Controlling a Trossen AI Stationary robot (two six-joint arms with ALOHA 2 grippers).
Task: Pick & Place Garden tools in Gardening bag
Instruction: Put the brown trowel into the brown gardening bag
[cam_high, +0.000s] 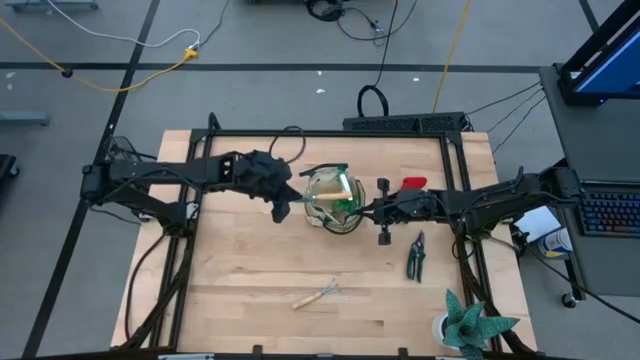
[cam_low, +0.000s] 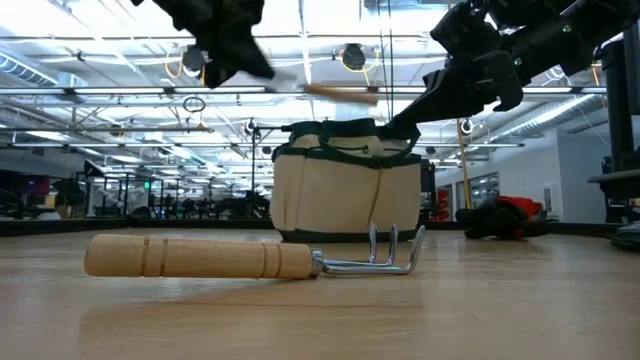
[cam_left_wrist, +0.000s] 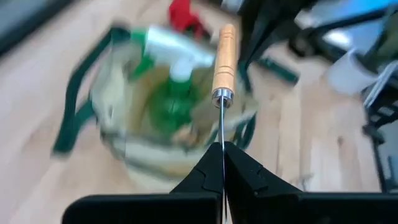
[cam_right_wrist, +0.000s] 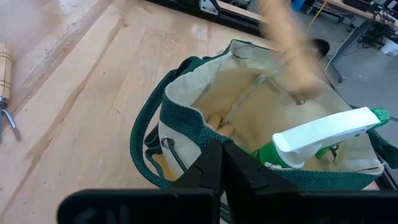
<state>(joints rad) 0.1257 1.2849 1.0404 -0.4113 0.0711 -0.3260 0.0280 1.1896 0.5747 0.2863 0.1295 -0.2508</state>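
The tan gardening bag (cam_high: 330, 198) with green trim stands upright mid-table, a green spray bottle (cam_right_wrist: 323, 144) inside it. At its left, my left gripper (cam_left_wrist: 222, 152) is shut on a wooden-handled garden tool (cam_left_wrist: 224, 56) raised over the bag. From the right, my right gripper (cam_right_wrist: 221, 152) is shut on the bag's rim. A hand rake (cam_low: 250, 258) lies flat toward the near edge. Pruning shears (cam_high: 416, 255) and a red glove (cam_high: 413, 184) lie to the right of the bag. My left gripper pinches the tool's thin metal end (cam_left_wrist: 222, 127), seen edge-on, between its two fingers. The fingers slant down from the table's left. The wooden handle (cam_low: 340, 93) sticks out beyond them over the bag's mouth, lifted clear. My right gripper pinches the bag's green-trimmed rim (cam_right_wrist: 205, 134) on the side toward the table's right. It slants down from the right (cam_low: 440, 95). The bag stands with its base on the table.
A spiky green plant in a white pot (cam_high: 468, 322) stands at the near right corner. A keyboard (cam_high: 610, 212) and other gear sit off the table's right edge. Bare wood lies on the near left (cam_high: 230, 290).
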